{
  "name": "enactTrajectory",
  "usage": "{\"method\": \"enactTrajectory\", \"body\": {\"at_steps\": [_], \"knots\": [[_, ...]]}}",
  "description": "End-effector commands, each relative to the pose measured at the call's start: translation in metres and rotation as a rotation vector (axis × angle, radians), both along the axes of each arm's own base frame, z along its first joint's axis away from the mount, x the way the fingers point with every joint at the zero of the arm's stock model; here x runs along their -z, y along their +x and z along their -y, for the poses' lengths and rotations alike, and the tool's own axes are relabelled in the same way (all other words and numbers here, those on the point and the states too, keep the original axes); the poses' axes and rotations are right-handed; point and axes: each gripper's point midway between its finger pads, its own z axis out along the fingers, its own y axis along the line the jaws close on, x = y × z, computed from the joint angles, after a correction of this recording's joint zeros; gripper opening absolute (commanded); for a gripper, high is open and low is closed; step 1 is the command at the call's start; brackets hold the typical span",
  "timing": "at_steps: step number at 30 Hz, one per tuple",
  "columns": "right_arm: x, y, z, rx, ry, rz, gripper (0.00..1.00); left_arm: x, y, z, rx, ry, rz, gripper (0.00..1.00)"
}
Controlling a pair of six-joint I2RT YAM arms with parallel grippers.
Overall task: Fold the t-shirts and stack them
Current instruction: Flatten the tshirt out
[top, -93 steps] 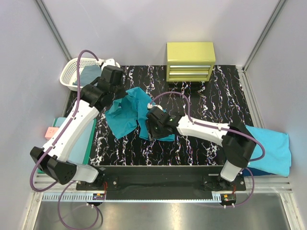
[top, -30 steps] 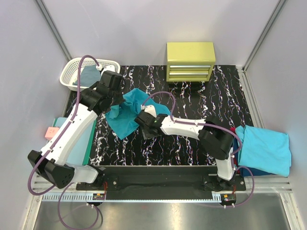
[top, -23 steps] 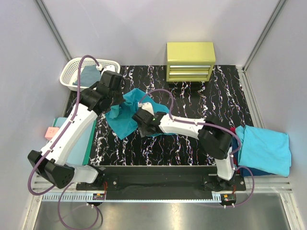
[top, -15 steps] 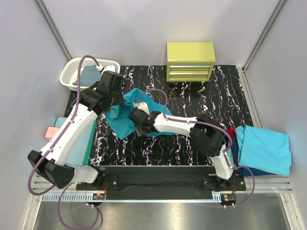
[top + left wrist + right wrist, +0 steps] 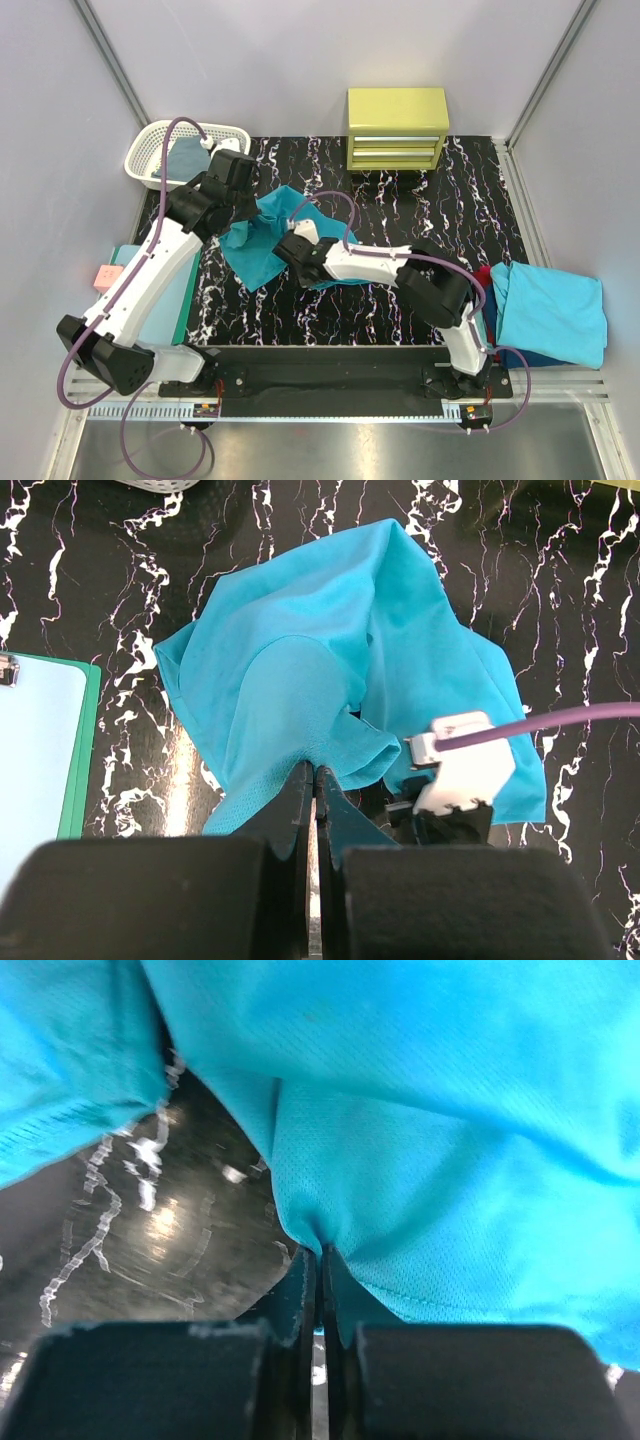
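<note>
Teal t-shirt (image 5: 258, 255) lies crumpled in loose, bunched folds on the left-centre of the black, white-veined table (image 5: 420, 210), its fine mesh weave plain in the wrist views. The left gripper (image 5: 312, 778) is pinched tight on a drawn-up fold of it, and the right gripper (image 5: 321, 1260) is clamped together on a hemmed fold just beside. At the table's right edge a lighter turquoise shirt (image 5: 555, 310) lies folded over a red shirt (image 5: 482, 275), while a white basket (image 5: 150, 150) sits at the far left corner, a yellow-green drawer chest (image 5: 397, 128) at the far edge and a mint-green clipboard (image 5: 182, 295) off the left side, all within pale grey walls.
</note>
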Motion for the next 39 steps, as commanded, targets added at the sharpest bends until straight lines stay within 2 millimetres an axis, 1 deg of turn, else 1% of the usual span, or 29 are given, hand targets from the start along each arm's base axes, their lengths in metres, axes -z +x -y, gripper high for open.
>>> {"method": "enactTrajectory", "body": {"at_steps": [1,2,4,5,6,7,8,9,10,11,12,13,14,15,16,17,19,20,22,23,26,28,29,31,32,34,35,37,39], "knots": [[-0.046,0.008,0.020,0.068,0.016,0.104,0.00,-0.015,0.001,0.004,0.029,-0.019,0.051,0.00],[-0.072,0.011,0.022,0.081,0.053,0.147,0.00,-0.020,0.002,0.001,0.023,-0.011,0.065,0.00],[-0.105,0.023,0.037,0.130,0.067,0.223,0.00,-0.032,0.001,-0.003,0.021,0.002,0.097,0.00],[-0.134,0.026,0.047,0.151,0.104,0.258,0.00,-0.041,0.003,-0.007,0.010,0.009,0.120,0.00],[-0.158,0.032,0.055,0.183,0.131,0.297,0.00,-0.046,0.002,-0.009,0.008,0.014,0.126,0.00],[-0.176,0.040,0.070,0.213,0.135,0.320,0.00,-0.051,0.002,-0.010,0.008,0.017,0.135,0.00],[-0.209,0.042,0.081,0.232,0.187,0.369,0.00,-0.059,0.002,-0.012,0.001,0.012,0.152,0.00],[-0.236,0.047,0.089,0.258,0.216,0.422,0.00,-0.063,0.002,-0.012,0.000,0.008,0.157,0.00],[-0.254,0.052,0.102,0.271,0.214,0.458,0.00,-0.066,0.002,-0.012,-0.003,0.003,0.163,0.00],[-0.279,0.051,0.113,0.283,0.244,0.501,0.00,-0.073,0.002,-0.013,-0.008,-0.007,0.176,0.00],[-0.303,0.055,0.123,0.309,0.264,0.549,0.00,-0.076,0.001,-0.013,-0.009,-0.015,0.183,0.00],[-0.318,0.055,0.132,0.318,0.257,0.580,0.00,-0.079,0.002,-0.013,-0.015,-0.020,0.187,0.00],[-0.334,0.053,0.144,0.335,0.259,0.610,0.00,-0.086,0.002,-0.015,-0.024,-0.028,0.205,0.00],[-0.352,0.052,0.156,0.370,0.258,0.656,0.00,-0.089,0.001,-0.016,-0.031,-0.033,0.208,0.00],[-0.362,0.051,0.165,0.387,0.247,0.683,0.00,-0.094,0.001,-0.017,-0.037,-0.039,0.218,0.00],[-0.377,0.045,0.178,0.412,0.265,0.715,0.00,-0.103,0.000,-0.020,-0.050,-0.048,0.238,0.00],[-0.395,0.039,0.200,0.467,0.256,0.771,0.00,-0.115,-0.003,-0.025,-0.071,-0.067,0.262,0.00],[-0.410,0.031,0.217,0.506,0.269,0.810,0.00,-0.126,-0.006,-0.030,-0.089,-0.078,0.287,0.00],[-0.424,0.023,0.233,0.531,0.275,0.851,0.00,-0.138,-0.009,-0.034,-0.110,-0.095,0.317,0.00],[-0.436,0.016,0.245,0.546,0.296,0.876,0.00,-0.149,-0.011,-0.039,-0.126,-0.105,0.345,0.00],[-0.448,0.006,0.262,0.556,0.289,0.911,0.00,-0.164,-0.019,-0.050,-0.174,-0.116,0.385,0.00],[-0.447,0.001,0.270,0.566,0.271,0.910,0.00,-0.168,-0.024,-0.056,-0.203,-0.131,0.397,0.00],[-0.453,-0.005,0.279,0.581,0.295,0.922,0.00,-0.169,-0.026,-0.060,-0.219,-0.131,0.400,0.00],[-0.452,-0.012,0.286,0.580,0.312,0.927,0.00,-0.173,-0.034,-0.067,-0.249,-0.151,0.418,0.00],[-0.455,-0.017,0.295,0.595,0.310,0.939,0.00,-0.178,-0.039,-0.074,-0.272,-0.153,0.439,0.00],[-0.456,-0.022,0.302,0.601,0.307,0.944,0.00,-0.181,-0.044,-0.083,-0.299,-0.141,0.454,0.00],[-0.457,-0.027,0.308,0.602,0.319,0.949,0.00,-0.186,-0.048,-0.091,-0.325,-0.131,0.468,0.00],[-0.459,-0.031,0.314,0.601,0.300,0.954,0.00,-0.193,-0.052,-0.098,-0.349,-0.127,0.482,0.00],[-0.462,-0.037,0.322,0.618,0.322,0.956,0.00,-0.195,-0.055,-0.103,-0.362,-0.128,0.487,0.00]]}}
